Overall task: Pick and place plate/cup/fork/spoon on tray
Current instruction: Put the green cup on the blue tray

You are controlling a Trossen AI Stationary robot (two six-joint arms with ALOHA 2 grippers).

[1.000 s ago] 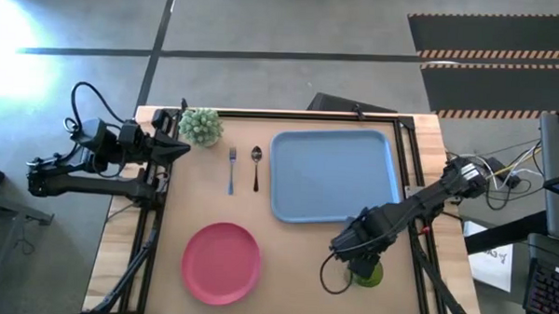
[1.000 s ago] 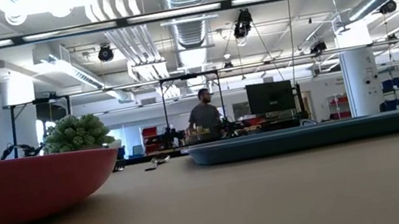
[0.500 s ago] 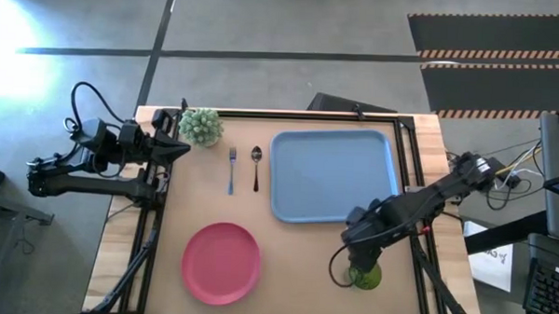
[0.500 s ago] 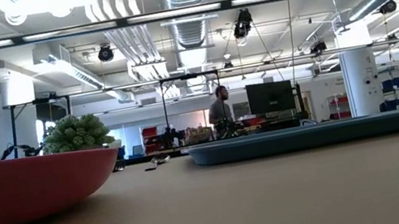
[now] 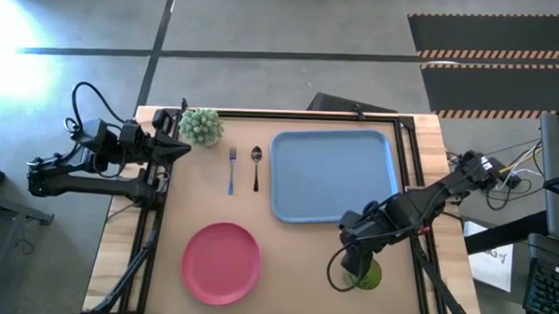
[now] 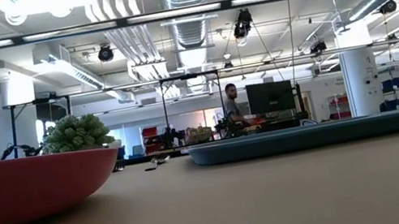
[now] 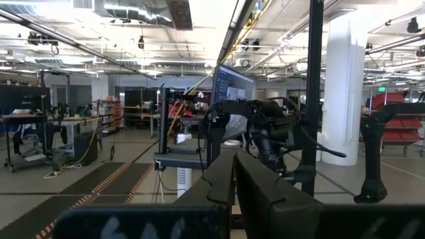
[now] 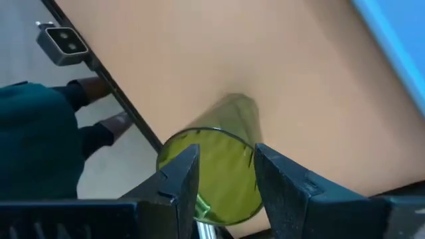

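The green cup (image 5: pixel 369 275) stands upright on the table near the front right, below the light blue tray (image 5: pixel 333 173). My right gripper (image 5: pixel 355 265) is open right over it, pointing down; in the right wrist view (image 8: pixel 226 176) its fingers straddle the cup's rim (image 8: pixel 206 136). The pink plate (image 5: pixel 221 261) lies flat at the front left. The fork (image 5: pixel 231 171) and the spoon (image 5: pixel 256 167) lie side by side left of the tray. My left gripper (image 5: pixel 185 146) is shut and empty at the table's left edge. My right gripper comes at the cup from above with one finger (image 8: pixel 182 176) over its opening and the other finger (image 8: pixel 282 182) at its rim. I cannot tell whether either finger touches the cup. The cup stands on the table.
A pale green fuzzy ball plant (image 5: pixel 200 125) stands at the far left corner. Black frame rails run along the table's sides. A person's hand and dark sleeve (image 8: pixel 99 126) show past the table's near edge. Another person (image 6: pixel 232 102) walks in the room behind.
My right gripper has risen a little and is still moving above the cup, which has stayed where it was. The person in the room behind has walked to the right.
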